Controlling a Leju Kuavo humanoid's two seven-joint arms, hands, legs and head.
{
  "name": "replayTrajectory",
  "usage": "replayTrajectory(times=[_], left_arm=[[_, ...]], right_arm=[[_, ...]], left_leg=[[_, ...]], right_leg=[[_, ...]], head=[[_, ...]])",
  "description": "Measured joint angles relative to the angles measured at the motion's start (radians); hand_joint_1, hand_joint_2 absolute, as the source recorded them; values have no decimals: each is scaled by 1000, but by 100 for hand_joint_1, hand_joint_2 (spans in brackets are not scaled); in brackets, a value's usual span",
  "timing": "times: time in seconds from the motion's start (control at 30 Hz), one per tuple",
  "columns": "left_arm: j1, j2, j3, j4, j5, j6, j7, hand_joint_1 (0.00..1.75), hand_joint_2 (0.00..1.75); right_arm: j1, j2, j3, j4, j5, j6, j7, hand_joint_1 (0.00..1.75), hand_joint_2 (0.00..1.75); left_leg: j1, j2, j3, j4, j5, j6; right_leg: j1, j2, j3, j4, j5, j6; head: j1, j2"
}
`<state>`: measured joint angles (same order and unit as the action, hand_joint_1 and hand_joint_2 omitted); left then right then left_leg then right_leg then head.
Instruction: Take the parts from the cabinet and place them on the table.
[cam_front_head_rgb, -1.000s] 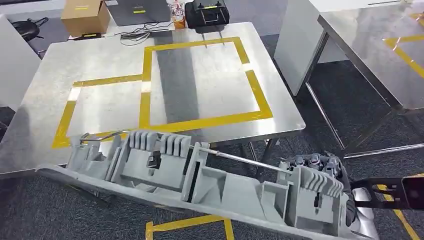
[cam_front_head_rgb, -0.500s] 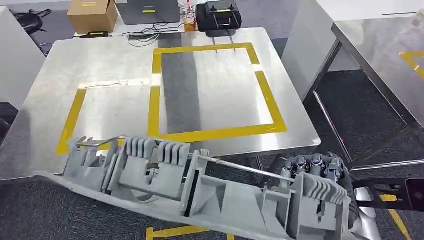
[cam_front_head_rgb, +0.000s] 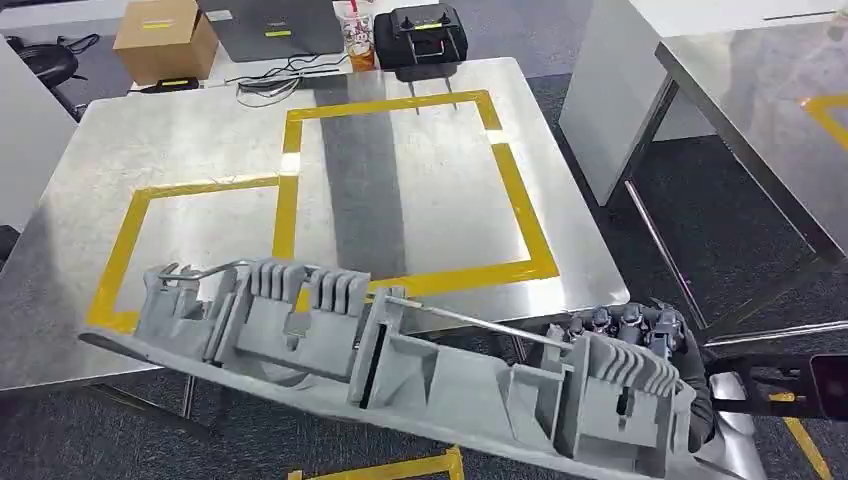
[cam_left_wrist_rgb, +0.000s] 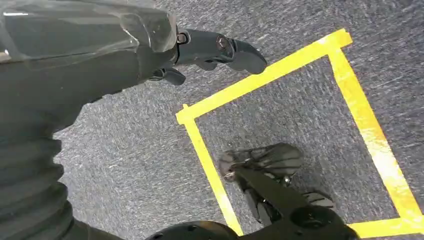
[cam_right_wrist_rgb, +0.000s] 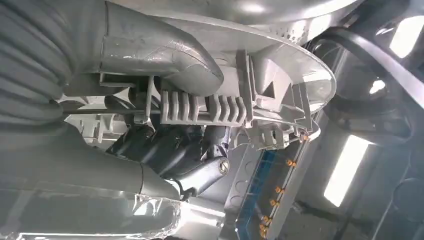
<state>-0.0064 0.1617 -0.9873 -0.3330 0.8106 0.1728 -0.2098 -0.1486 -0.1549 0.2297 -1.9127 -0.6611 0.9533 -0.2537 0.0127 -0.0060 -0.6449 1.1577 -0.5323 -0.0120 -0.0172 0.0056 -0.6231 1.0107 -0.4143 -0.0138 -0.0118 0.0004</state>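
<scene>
Long grey moulded part (cam_front_head_rgb: 400, 380) stretching across the lower half of the head frame, from lower left to lower right, held in the air in front of the near edge of the steel surface (cam_front_head_rgb: 200, 150), its left end overlapping that edge in the picture. Not yet set down. Right robot hand (cam_front_head_rgb: 640, 335) at lower right, fingers closed over the part's right end; in the right wrist frame the same robot hand (cam_right_wrist_rgb: 170, 145) clamped round the ribbed section of the part (cam_right_wrist_rgb: 280, 90).

Left robot hand (cam_left_wrist_rgb: 220, 50) at the top of the left wrist frame, holding nothing, above grey carpet and yellow tape (cam_left_wrist_rgb: 270, 75); fingers partly hidden, so open or closed impossible to tell.

Looks stiff plastic, fairly light but long, so likely to sag and twist from a one-end grip. Thin ribs, clips and a slim metal rod (cam_front_head_rgb: 470, 320) on top: probably fragile, best avoided. Sturdier hold on the thick outer rim or boxy walls; support under the free left end advisable.
</scene>
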Motion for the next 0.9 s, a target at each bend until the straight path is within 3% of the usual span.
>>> replayTrajectory(times=[0.03,0.07,0.1,0.13,0.2,0.23,0.27,0.3,0.37,0.4,0.43,0.47,0.53,0.57,0.63,0.7,0.73,0.77,0.8,0.9], left_arm=[[0,0,0,2,0,-2,-2,0,175],[0,1,1,3,0,-2,-2,0,175],[1,2,2,5,0,-2,-2,0,175],[0,1,4,5,0,-3,-5,0,175],[5,3,8,7,0,-3,-6,0,175],[6,3,11,7,2,-5,-7,0,175],[6,0,14,7,2,-5,-9,0,175],[6,-1,14,7,2,-6,-11,0,175],[10,-3,16,8,5,-11,-14,0,175],[12,-4,17,8,6,-11,-15,0,175],[14,-6,18,8,8,-11,-17,0,175],[15,-8,20,9,10,-12,-17,0,175],[15,-13,25,9,18,-14,-18,0,175],[16,-14,26,9,20,-14,-18,0,175],[18,-16,30,9,25,-13,-19,0,175],[22,-19,32,9,26,-13,-19,0,175],[23,-18,35,9,27,-12,-19,0,175],[25,-20,39,9,27,-12,-20,0,175],[25,-21,40,9,27,-11,-20,0,175],[28,-22,43,8,37,-2,-20,0,175]], right_arm=[[-3,0,-2,0,4,-5,0,166,175],[-7,0,-5,0,10,-8,0,166,175],[-10,-1,-7,0,13,-10,0,166,175],[-11,-2,-10,0,15,-13,0,166,175],[-13,-2,-12,0,25,-21,0,166,175],[-15,-2,-16,-2,31,-24,0,166,175],[-16,-5,-23,-2,35,-27,1,166,175],[-21,-8,-29,-1,37,-30,1,166,175],[-23,-11,-44,-1,53,-39,-1,166,175],[-24,-13,-53,-1,64,-42,-2,166,175],[-28,-16,-64,-1,76,-45,-2,166,175],[-36,-19,-74,-1,87,-50,0,166,175],[-63,-26,-95,-1,106,-60,7,166,175],[-80,-28,-108,-1,114,-66,11,166,175],[-106,-34,-128,1,128,-77,13,166,175],[-126,-41,-148,4,144,-86,14,166,175],[-134,-45,-157,6,147,-90,14,166,175],[-143,-48,-164,7,151,-92,14,166,175],[-149,-50,-170,8,156,-96,13,166,175],[-170,-54,-186,19,172,-125,14,166,175]], left_leg=[[-2,0,40,-95,55,8],[-5,1,60,-149,79,15],[-13,5,50,-143,55,18],[-16,2,53,-145,57,26],[-19,0,54,-149,76,41],[-6,0,76,-170,93,48],[-9,2,81,-179,98,49],[-8,2,81,-180,101,53],[-11,2,79,-179,100,55],[-12,2,78,-178,100,55],[-12,1,78,-178,99,55],[-12,0,79,-177,99,54],[-12,-2,79,-170,94,49],[-13,-2,77,-162,90,43],[-20,-2,70,-156,85,35],[-18,-1,71,-156,86,32],[-17,-1,70,-152,80,25],[-15,-1,60,-137,67,19],[-12,1,38,-86,37,13],[-4,1,-80,149,-56,3]], right_leg=[[2,1,5,0,-2,1],[2,1,7,-1,-3,2],[4,1,9,-3,-2,5],[3,1,7,-4,-4,13],[3,2,13,-9,-3,24],[6,1,12,-7,-6,30],[5,0,2,15,-17,29],[5,0,-21,68,-49,24],[1,0,-98,235,-119,20],[1,0,-125,291,-135,23],[1,0,-128,299,-132,29],[0,0,-107,259,-113,38],[-2,-2,-10,71,-43,56],[-4,-4,29,-12,-29,51],[2,-3,33,-5,-25,33],[5,-1,31,-5,-25,28],[-6,-2,34,-8,-23,21],[-6,-2,36,-8,-24,18],[-7,-2,37,-8,-24,13],[-5,-2,35,-8,-25,10]], head=[[0,0],[1,0],[3,0],[-1,0],[0,0],[0,0],[3,0],[5,0],[4,0],[5,0],[5,0],[5,0],[5,0],[5,0],[4,0],[3,0],[4,0],[4,0],[-3,0],[-3,0]])
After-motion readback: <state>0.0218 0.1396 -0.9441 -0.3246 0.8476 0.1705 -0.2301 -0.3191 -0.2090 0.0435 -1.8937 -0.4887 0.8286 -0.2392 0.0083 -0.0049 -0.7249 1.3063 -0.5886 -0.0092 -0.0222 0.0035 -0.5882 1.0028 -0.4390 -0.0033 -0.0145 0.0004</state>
